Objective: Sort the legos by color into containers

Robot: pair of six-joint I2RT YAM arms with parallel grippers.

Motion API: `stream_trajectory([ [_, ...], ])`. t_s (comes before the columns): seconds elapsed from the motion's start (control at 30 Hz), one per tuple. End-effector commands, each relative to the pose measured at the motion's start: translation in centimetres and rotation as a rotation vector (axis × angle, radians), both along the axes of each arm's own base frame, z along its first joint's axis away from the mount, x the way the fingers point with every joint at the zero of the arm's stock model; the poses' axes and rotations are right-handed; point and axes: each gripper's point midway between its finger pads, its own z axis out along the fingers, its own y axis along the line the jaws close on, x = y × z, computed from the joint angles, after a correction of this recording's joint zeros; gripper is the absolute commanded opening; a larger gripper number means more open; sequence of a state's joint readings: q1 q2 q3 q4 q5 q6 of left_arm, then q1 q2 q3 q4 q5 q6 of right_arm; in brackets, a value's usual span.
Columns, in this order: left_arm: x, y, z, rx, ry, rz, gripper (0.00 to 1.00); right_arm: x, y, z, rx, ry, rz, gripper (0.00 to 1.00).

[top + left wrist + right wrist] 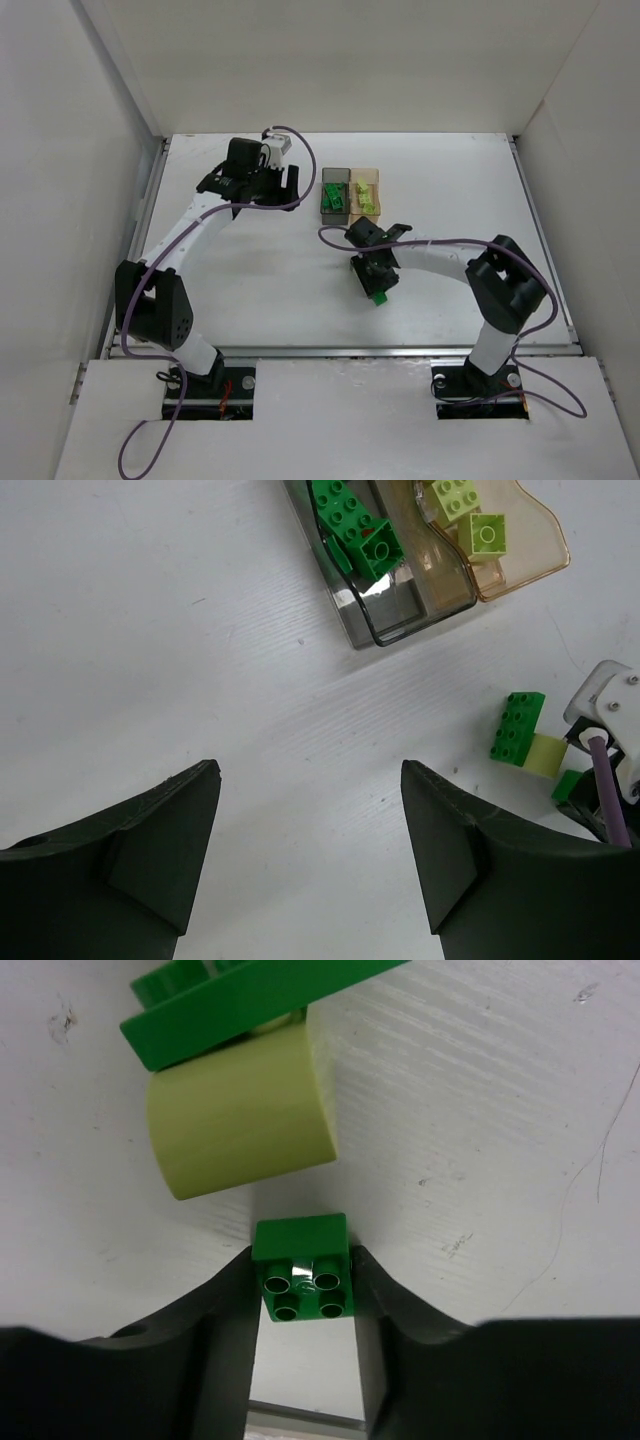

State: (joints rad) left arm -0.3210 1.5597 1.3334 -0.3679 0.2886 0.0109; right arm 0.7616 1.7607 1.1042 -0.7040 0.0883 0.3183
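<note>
Dark green brick [303,1265] pinched between the closed jaws of the right gripper [303,1295], low at the table, so we judge the pick made. Next: carry to the smoky grey container [334,193]. A yellow-green piece [240,1120] sits just beside the brick. The left gripper [310,830], spread and empty, is near the boxes and may crowd the drop.

**Count: ~9 legos, 2 containers**

Containers: 1 grey container [400,620], 1 tan container [535,565].
Green legos [375,548] in grey: 3, I think, but they overlap.
Pale legos [487,535] in tan: 3.
Outside: 1 long green lego [518,727], 1 small green lego [303,1265], 1 rounded pale lego [240,1110].
</note>
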Motion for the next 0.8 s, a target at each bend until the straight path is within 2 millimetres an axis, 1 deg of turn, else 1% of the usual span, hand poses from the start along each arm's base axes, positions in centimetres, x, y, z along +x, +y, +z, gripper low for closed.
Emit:
stream_trajectory([
  [0.0,-0.2,-0.2,2.2,-0.020,-0.053,-0.019,0.70,0.1,-0.1,0.2,0.016,-0.024,-0.012,0.25],
  [0.03,-0.2,-0.2,2.2,-0.020,-0.053,-0.019,0.68,0.0,-0.3,0.5,0.014,-0.022,-0.012,0.17],
  [0.07,-0.1,-0.3,2.6,-0.023,-0.062,-0.019,0.68,-0.7,-0.9,1.0,0.006,-0.011,-0.021,0.08],
  [0.1,-0.2,-0.4,2.6,-0.034,-0.056,-0.021,0.68,-0.8,-1.1,1.5,0.002,-0.021,-0.023,0.00],
  [0.17,0.0,-0.5,3.0,-0.037,-0.065,-0.021,0.68,-1.2,-0.5,3.0,0.063,-0.022,-0.013,0.00],
  [0.2,-0.1,-0.6,3.0,-0.042,-0.063,-0.028,0.68,-1.4,0.3,5.1,0.115,-0.057,0.038,0.00],
  [0.23,-0.3,-0.6,2.9,-0.040,-0.054,-0.028,0.68,-2.1,1.4,6.5,0.175,-0.048,0.079,0.00],
  [0.27,-0.2,-0.6,2.5,-0.037,-0.045,-0.028,0.68,-1.7,2.8,8.9,0.247,-0.086,0.122,0.00],
  [0.3,-0.2,-0.6,2.5,-0.037,-0.045,-0.028,0.68,-1.8,4.0,11.9,0.326,-0.148,0.183,0.00],
  [0.33,-0.2,-0.6,2.5,-0.037,-0.045,-0.028,0.68,-1.4,5.0,14.1,0.393,-0.193,0.198,0.00],
  [0.37,-0.1,-0.4,2.5,-0.025,-0.052,-0.027,0.68,-0.3,5.5,16.3,0.430,-0.269,0.193,0.00],
  [0.4,0.0,-0.3,2.4,-0.019,-0.054,-0.020,0.68,1.1,6.3,19.4,0.485,-0.367,0.187,0.00],
  [0.43,0.2,0.0,2.4,-0.006,-0.058,-0.004,0.68,3.0,7.4,21.9,0.534,-0.474,0.170,0.00],
  [0.47,0.3,0.3,2.6,0.009,-0.067,0.000,0.68,5.4,6.9,23.3,0.512,-0.574,0.109,0.00],
  [0.5,0.5,0.5,2.6,0.019,-0.071,0.013,0.68,7.6,7.0,25.5,0.526,-0.654,0.064,0.00],
  [0.53,0.6,0.8,2.8,0.029,-0.075,0.026,0.68,10.1,7.8,24.8,0.504,-0.678,0.017,0.00],
  [0.57,1.1,1.3,3.4,0.053,-0.101,0.046,0.68,11.9,7.9,24.8,0.476,-0.710,-0.020,0.00],
  [0.6,1.2,1.7,3.6,0.066,-0.102,0.061,0.68,14.2,7.0,24.6,0.434,-0.747,-0.092,0.00],
  [0.63,1.3,2.1,3.7,0.084,-0.103,0.081,0.68,15.9,7.5,25.8,0.452,-0.778,-0.112,0.00],
  [0.67,1.8,2.9,4.7,0.108,-0.135,0.124,0.70,17.8,8.4,23.9,0.442,-0.758,-0.115,0.00],
  [0.7,1.7,3.4,4.5,0.121,-0.127,0.148,0.70,19.3,8.4,23.7,0.461,-0.755,-0.136,0.00],
  [0.73,1.7,3.8,5.1,0.128,-0.144,0.166,0.70,20.6,8.9,24.6,0.486,-0.777,-0.142,0.00],
  [0.77,1.5,4.2,6.0,0.126,-0.164,0.192,0.70,22.1,9.3,22.7,0.470,-0.756,-0.159,0.00],
])
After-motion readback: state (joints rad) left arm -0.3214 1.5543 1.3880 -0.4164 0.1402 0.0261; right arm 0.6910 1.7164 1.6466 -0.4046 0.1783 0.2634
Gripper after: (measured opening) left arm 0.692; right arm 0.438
